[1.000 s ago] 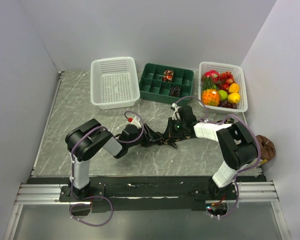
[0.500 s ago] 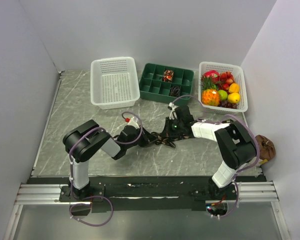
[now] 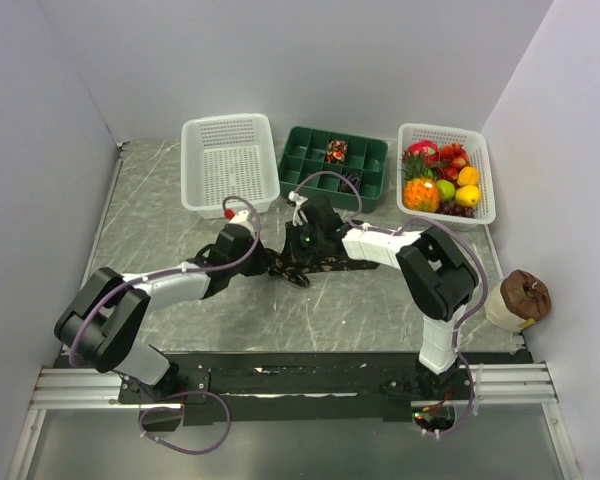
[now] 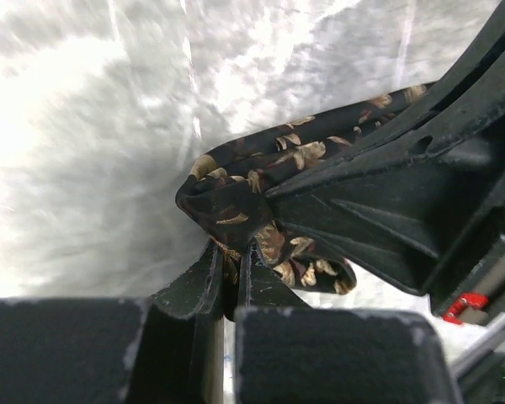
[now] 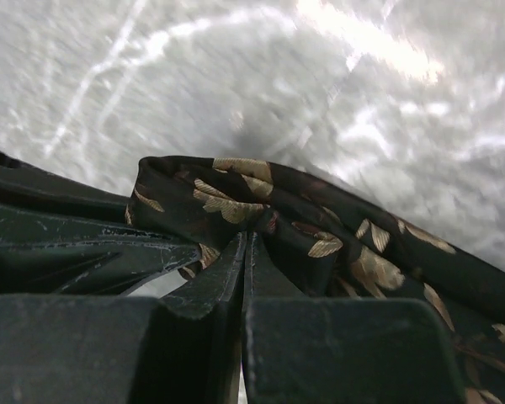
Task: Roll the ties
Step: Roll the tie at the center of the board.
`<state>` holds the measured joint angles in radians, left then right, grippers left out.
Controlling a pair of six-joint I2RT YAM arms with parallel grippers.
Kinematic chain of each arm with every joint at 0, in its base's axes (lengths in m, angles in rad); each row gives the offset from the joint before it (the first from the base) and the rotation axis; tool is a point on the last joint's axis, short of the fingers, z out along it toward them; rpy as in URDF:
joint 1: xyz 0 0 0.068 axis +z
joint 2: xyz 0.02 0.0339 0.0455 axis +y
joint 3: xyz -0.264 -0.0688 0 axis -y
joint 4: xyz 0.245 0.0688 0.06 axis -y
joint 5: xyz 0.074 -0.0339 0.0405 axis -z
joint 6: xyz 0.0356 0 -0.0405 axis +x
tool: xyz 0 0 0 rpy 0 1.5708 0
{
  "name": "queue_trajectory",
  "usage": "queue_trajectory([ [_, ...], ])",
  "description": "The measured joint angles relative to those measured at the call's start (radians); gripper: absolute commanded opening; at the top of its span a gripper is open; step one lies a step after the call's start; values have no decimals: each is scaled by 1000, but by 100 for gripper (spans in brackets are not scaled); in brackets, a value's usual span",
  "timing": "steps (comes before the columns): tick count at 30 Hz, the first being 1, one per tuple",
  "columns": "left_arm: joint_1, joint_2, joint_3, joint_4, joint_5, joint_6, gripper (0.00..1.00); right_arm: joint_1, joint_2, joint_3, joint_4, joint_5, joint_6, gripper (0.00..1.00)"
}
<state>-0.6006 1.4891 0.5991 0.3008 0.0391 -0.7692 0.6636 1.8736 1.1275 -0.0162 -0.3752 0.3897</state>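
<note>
Left gripper (image 4: 233,255) was the news: half spread a second ago, it had snapped together on a bunched fold of the black-brown tie (image 4: 261,164), pinching it right at the tips. Right gripper (image 5: 244,246) was pressed tight on the same fold from the other side, same as before, so the two sets of tips sat almost touching. Both arms had also dragged the bundle leftward across the marble-look table (image 3: 130,230), and the tie sat crumpled mid-table, in front of the tray. My read: with a hold from both sides a coil could get started, but nothing looked rolled yet. It was just a wad, with the rest trailing off alongside the right gripper.

Further out, the green divided tray (image 3: 292,168) held a reddish rolled tie (image 3: 336,151) in a back compartment, with a white basket (image 3: 193,170) to its left and a fruit basket (image 3: 487,185) to its right. Main nuisance looked like crowding: each gripper blocked the other's twist, and purple cables (image 3: 325,174) looped over the tray's front.
</note>
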Motion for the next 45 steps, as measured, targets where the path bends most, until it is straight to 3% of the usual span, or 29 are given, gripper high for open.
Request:
queue_trajectory([
  [5,13,3,157,-235,-26,155,1,1,10,52,-17,2,7,2],
  [15,13,55,256,-372,-54,277,1,8,10,54,-38,-19,18,3],
  [45,12,165,391,-460,-55,307,2,-35,118,119,-56,-28,10,3],
])
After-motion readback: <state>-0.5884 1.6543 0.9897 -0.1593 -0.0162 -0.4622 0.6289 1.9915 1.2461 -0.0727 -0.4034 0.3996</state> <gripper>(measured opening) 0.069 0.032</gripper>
